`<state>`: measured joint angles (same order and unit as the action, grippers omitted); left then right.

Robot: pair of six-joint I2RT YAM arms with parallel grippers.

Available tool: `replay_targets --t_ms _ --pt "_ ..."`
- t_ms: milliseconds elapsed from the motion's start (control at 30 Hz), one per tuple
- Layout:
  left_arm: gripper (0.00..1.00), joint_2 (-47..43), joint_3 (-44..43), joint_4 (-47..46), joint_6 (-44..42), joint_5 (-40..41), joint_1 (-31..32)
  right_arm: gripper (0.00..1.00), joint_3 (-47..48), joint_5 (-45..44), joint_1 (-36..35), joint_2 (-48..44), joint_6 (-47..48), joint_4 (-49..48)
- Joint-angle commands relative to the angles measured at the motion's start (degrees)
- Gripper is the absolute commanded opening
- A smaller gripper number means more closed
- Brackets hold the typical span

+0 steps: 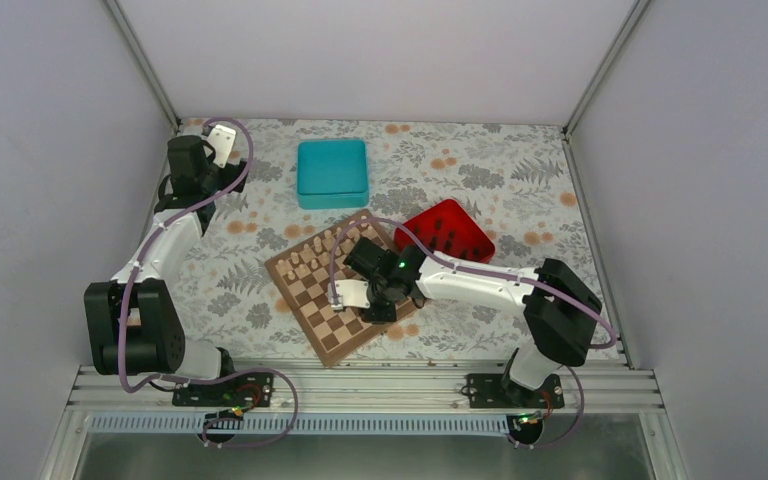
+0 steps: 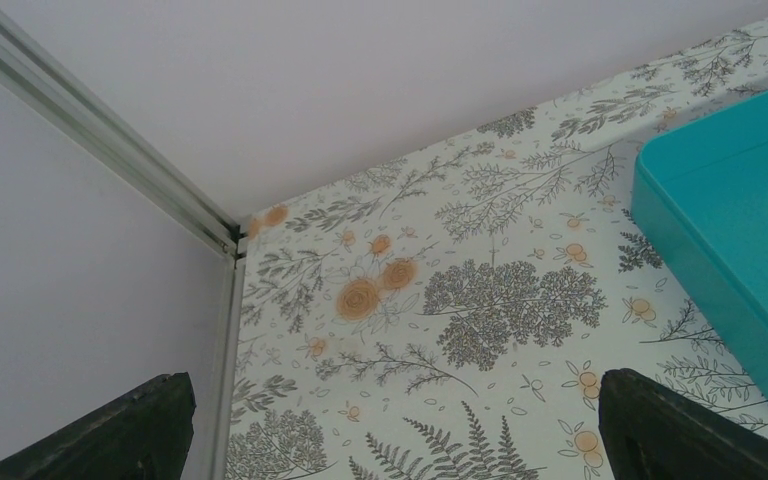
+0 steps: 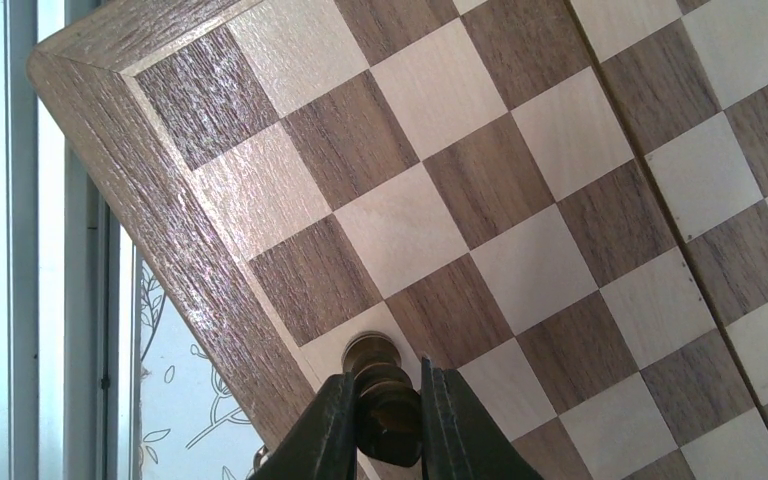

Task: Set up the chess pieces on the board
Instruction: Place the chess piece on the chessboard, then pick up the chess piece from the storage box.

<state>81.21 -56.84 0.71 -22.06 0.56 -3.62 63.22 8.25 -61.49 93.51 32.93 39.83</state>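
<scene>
Gripping one dark chess piece, your right tool has both fingers closed against the piece's sides. The piece sits at 6 o'clock in the wrist view. It is over a pale square in the outermost row of the board, just beside the brown border and the fourth square along from the corner. Whether its base touches the wood you cannot tell, because the fingers hide it.

From overhead, the right tool is above the board, which lies turned like a diamond near the middle of the tabletop. The arm reaches in from 4 o'clock. Pale pieces stand in rows on the board's 10 o'clock side.

A red tray touches the board's edge at 2 o'clock, with dark shapes inside it that are too small to tell apart. A teal box sits at 12 o'clock, right by the board's far corner.

Your left tool is well away at 10 o'clock, in the tabletop's far corner. In its wrist view the left tool stands wide open — the two dark fingers are spread with nothing between them, and the edge of the teal box is at 3 o'clock.
</scene>
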Motion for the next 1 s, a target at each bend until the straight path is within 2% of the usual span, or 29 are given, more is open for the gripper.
replay_targets --t_ms 0,267,467,533,633,800,967 --pt "1.00 -0.7 0.7 -1.6 -0.7 0.1 0.0 0.16 -0.6 0.4 -0.7 0.2 -0.4 -0.3" --pt "1.00 -0.3 0.4 -1.5 -0.9 -0.1 0.0 0.41 0.4 -0.6 -0.6 -3.6 0.0 2.6" --pt "1.00 -0.3 0.4 -1.6 -0.9 0.3 0.0 0.50 3.2 -3.2 3.5 -8.6 0.5 6.1" --pt "1.00 -0.6 0.4 -1.7 -1.0 0.5 0.0 0.53 4.9 -4.1 7.8 -10.8 1.5 7.1" --pt "1.00 -1.0 0.5 -1.7 -1.0 0.4 0.0 0.54 6.1 -3.8 18.0 -12.7 4.2 7.4" --pt "1.00 -1.0 0.0 -1.3 -0.8 -0.1 0.0 0.53 7.4 -3.2 34.4 -9.5 8.1 5.9" --pt "1.00 -1.5 0.6 -1.8 -0.9 0.3 0.0 0.49 7.5 -0.6 41.4 -2.8 10.1 3.8"
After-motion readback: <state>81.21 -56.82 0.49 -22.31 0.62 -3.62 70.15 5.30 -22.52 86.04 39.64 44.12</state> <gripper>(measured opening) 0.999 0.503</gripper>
